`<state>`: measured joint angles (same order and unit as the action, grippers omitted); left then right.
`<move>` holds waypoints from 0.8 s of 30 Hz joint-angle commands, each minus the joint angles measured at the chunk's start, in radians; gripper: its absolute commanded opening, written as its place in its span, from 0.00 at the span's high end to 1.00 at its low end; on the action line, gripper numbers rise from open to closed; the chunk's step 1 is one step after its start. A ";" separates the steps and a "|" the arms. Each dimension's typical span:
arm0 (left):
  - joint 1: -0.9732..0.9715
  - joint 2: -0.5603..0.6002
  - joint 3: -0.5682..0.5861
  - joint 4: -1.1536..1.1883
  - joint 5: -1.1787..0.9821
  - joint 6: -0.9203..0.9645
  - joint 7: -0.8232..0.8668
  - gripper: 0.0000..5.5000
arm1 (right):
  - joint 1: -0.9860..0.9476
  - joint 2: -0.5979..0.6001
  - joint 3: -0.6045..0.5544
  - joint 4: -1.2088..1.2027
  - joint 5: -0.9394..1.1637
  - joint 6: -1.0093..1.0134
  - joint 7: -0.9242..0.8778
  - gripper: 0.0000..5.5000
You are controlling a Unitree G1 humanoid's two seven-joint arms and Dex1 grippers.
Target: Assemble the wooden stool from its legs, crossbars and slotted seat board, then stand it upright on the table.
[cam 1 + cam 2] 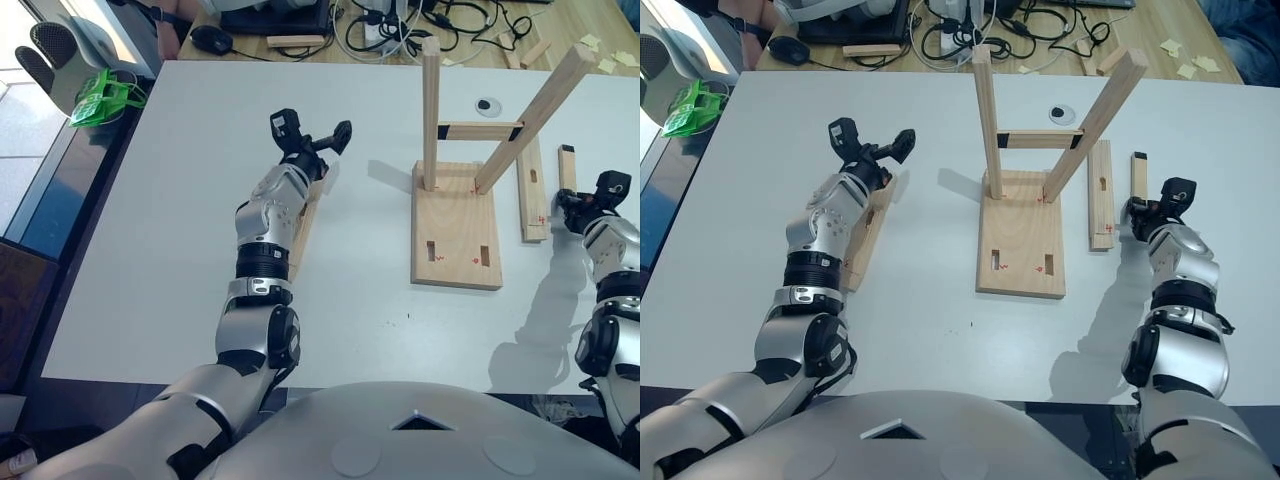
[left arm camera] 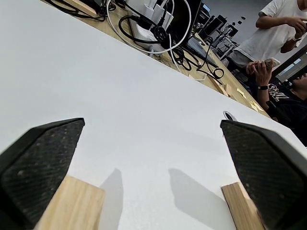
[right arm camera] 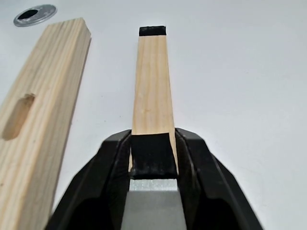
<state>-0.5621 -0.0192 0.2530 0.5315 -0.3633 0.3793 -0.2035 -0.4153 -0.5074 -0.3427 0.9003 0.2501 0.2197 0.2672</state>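
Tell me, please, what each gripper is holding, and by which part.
The right gripper clamps the short crossbar by its near black-taped end; the left gripper is open, holding nothing.

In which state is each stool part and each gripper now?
Seat board: flat on the table, near slots empty.
Left standing leg: upright at the board's far end.
Right standing leg: leaning outward there.
Fitted crossbar: joined between the standing legs.
Loose leg: lying flat beside the board.
Taped crossbar: lying flat, near end gripped.
Right gripper: shut on the taped crossbar.
Left gripper: open, empty.
Wooden piece at the robot's left: lying flat.
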 commanded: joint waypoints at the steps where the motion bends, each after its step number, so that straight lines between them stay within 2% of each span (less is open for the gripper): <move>1: -0.014 -0.006 0.042 -0.077 -0.017 -0.039 0.080 0.04 | 0.048 0.071 -0.068 -0.194 0.038 -0.021 -0.134 0.76; 3: -0.014 -0.011 0.065 -0.165 -0.040 -0.053 0.114 0.04 | 0.012 0.084 -0.098 -0.359 0.050 -0.073 -0.199 0.76; 5: -0.027 -0.015 0.086 -0.258 -0.076 -0.049 0.138 0.04 | -0.031 0.086 -0.078 -0.521 0.032 -0.139 -0.215 0.76; 7: -0.061 -0.018 0.095 -0.352 -0.125 -0.025 0.155 0.04 | -0.099 0.077 -0.008 -0.691 0.000 -0.220 -0.171 0.76; 10: -0.118 -0.021 0.054 -0.499 -0.275 0.116 0.098 0.04 | -0.188 0.053 0.178 -0.900 -0.038 -0.284 0.016 0.76; 16: -0.128 -0.056 0.009 -0.731 -0.621 0.348 0.050 0.04 | -0.218 0.098 0.371 -1.044 0.009 -0.211 0.215 0.76; 19: -0.101 -0.058 -0.022 -0.794 -0.673 0.362 0.045 0.04 | -0.220 0.131 0.399 -1.065 0.033 -0.177 0.245 0.76; 24: -0.120 -0.052 -0.028 -0.770 -0.704 0.348 0.062 0.04 | -0.151 0.121 0.447 -1.163 0.061 -0.084 0.303 0.76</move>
<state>-0.6689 -0.0799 0.2246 -0.2515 -1.0567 0.7312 -0.1586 -0.6017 -0.3734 0.0818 -0.2252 0.2973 0.0954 0.5393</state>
